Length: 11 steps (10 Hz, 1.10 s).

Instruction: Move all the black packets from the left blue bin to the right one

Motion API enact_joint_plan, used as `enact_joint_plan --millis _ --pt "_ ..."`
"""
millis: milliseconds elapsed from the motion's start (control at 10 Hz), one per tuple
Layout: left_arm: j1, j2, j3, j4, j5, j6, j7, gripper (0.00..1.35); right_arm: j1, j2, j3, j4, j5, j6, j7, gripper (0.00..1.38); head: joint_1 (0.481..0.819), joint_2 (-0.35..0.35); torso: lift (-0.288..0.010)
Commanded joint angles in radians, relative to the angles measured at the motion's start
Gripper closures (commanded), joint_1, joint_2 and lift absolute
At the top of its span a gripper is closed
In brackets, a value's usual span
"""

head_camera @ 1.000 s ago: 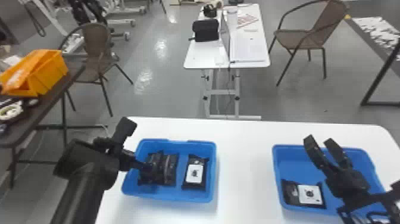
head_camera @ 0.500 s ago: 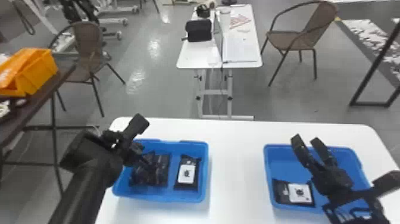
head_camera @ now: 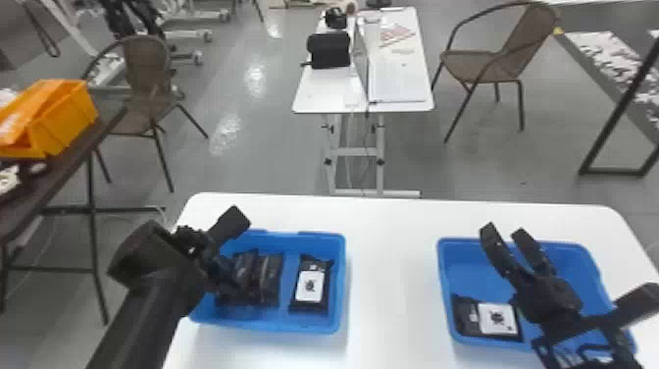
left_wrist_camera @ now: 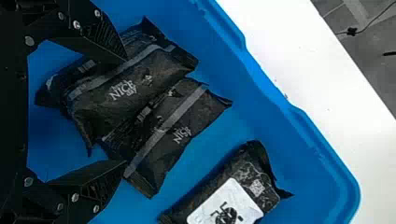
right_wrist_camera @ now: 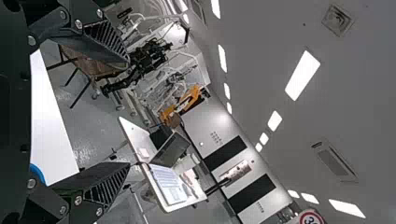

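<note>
A white worktop (head_camera: 392, 275) spreads beneath both pincers; ahead of them, across a grey floor (head_camera: 255, 162), stand a smaller white table (head_camera: 333, 93) with an open laptop (head_camera: 398, 81) and a dark pouch (head_camera: 329, 50), and two brown chairs (head_camera: 147, 64) (head_camera: 527, 41). Left of the left pincer (head_camera: 235, 255), an orange box (head_camera: 63, 115) sits on a dark table (head_camera: 73, 162). The left blue bin (head_camera: 342, 294) is under the left pincer, whose fingers are spread apart (whether either one touches a packet, I can't tell). At and between those fingers two black packets (left_wrist_camera: 126, 88) (left_wrist_camera: 168, 135) lie close together, touching; to the right of the left pincer, a little apart from that pair, lies a black packet with a white label (head_camera: 311, 284). The right blue bin (head_camera: 443, 289) is below the right pincer (head_camera: 505, 230), which is raised with its fingers apart, and a label-up black packet (head_camera: 485, 319) lies there, left of the pincer's base. White worktop runs between the bins, right of the left pincer, and past their far rims to the worktop's edge. Inside the right bin, blue floor shows ahead of the packet, left of the right pincer.
</note>
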Motion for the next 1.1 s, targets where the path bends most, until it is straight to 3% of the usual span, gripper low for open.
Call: enact_joint_plan --millis 0,200,300,400,600,800,900,1000 --pt "-0.011 0.007 0.000 0.036 -0.035 0.003 0.000 0.40 -0.001 -0.001 0.003 0.001 -0.004 0.000 0.000 0.25 0.695 0.118 0.000" --pt "-0.011 0.006 -0.005 0.042 -0.055 -0.012 0.000 0.92 -0.001 0.001 0.005 0.004 -0.012 0.000 0.002 0.25 0.695 0.136 0.000" --pt "-0.014 -0.003 0.000 0.041 -0.066 -0.012 -0.008 1.11 -0.001 0.001 0.005 0.003 -0.013 0.000 0.005 0.25 0.695 0.137 0.000" --pt "-0.008 -0.008 0.003 0.015 -0.066 -0.006 -0.032 1.21 0.001 -0.001 0.005 0.001 -0.015 0.000 0.006 0.25 0.695 0.135 0.000" --pt "0.093 -0.019 0.020 -0.212 -0.092 0.001 -0.106 1.21 0.002 0.001 0.005 0.000 -0.015 0.000 0.008 0.25 0.695 0.124 0.000" --pt "0.233 -0.046 0.043 -0.493 -0.110 0.001 -0.132 1.21 0.010 0.001 0.006 -0.006 -0.016 0.000 0.008 0.25 0.695 0.125 0.000" --pt "0.291 -0.062 0.032 -0.619 -0.126 -0.014 -0.135 1.21 0.008 0.001 0.009 -0.008 -0.016 0.000 0.009 0.25 0.695 0.125 0.000" --pt "0.328 -0.060 -0.029 -0.717 -0.121 -0.060 -0.111 1.21 0.007 -0.001 0.011 -0.009 -0.016 0.000 0.017 0.25 0.695 0.122 0.000"
